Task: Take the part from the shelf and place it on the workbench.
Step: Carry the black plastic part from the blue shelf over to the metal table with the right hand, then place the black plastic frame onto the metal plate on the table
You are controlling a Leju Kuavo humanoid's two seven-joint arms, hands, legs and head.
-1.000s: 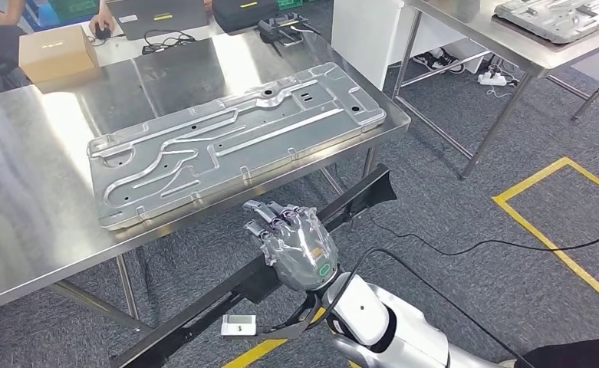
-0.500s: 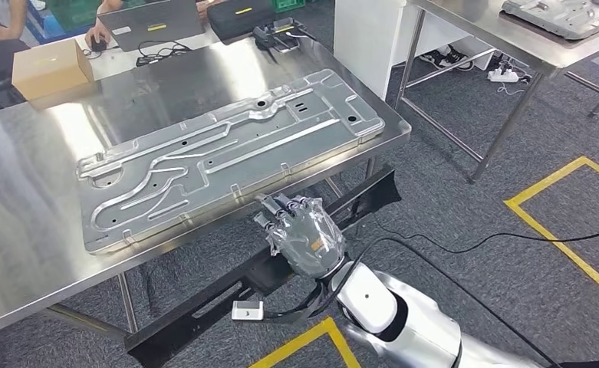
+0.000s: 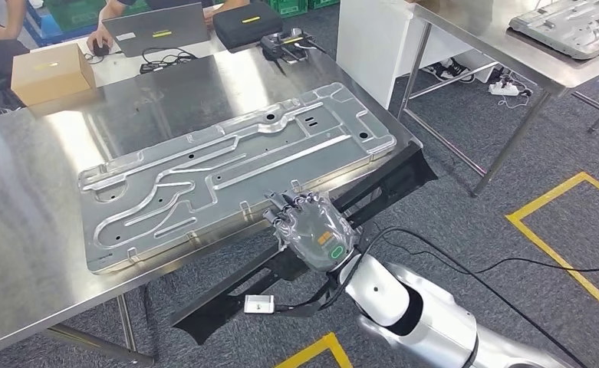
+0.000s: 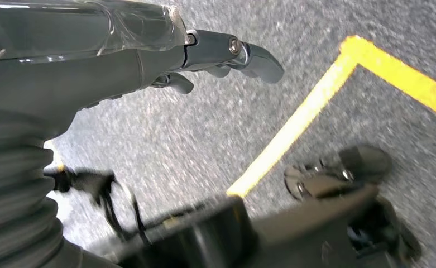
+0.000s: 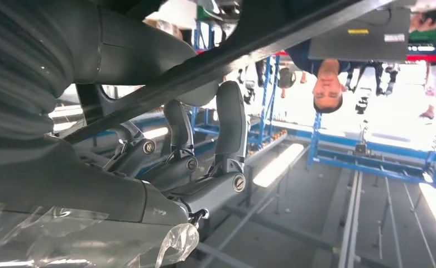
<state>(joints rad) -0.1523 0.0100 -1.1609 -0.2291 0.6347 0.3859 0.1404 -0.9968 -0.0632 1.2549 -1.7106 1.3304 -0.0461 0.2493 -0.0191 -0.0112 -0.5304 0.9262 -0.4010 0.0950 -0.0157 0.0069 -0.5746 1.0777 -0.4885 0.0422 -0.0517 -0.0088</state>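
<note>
The part is a long black bar (image 3: 392, 182). My right hand (image 3: 315, 230) grips it near its middle, just below the front edge of the steel workbench (image 3: 27, 192). The bar runs slantwise along that edge. In the right wrist view the dark fingers (image 5: 226, 128) curl around the black bar (image 5: 271, 39). My left hand (image 4: 148, 56) hangs over the grey carpet with its fingers stretched out and nothing in it.
A large embossed metal plate (image 3: 235, 165) covers much of the workbench. A cardboard box (image 3: 51, 73), a laptop (image 3: 154, 27) and a black case (image 3: 250, 15) stand at the back, where people sit. A second table (image 3: 503, 54) stands right. Yellow tape (image 3: 564, 245) and cables (image 3: 511, 264) lie on the floor.
The view has shifted closer to the workbench. My right hand has carried the black bar up and forward, so its fingers now reach the table's front edge.
</note>
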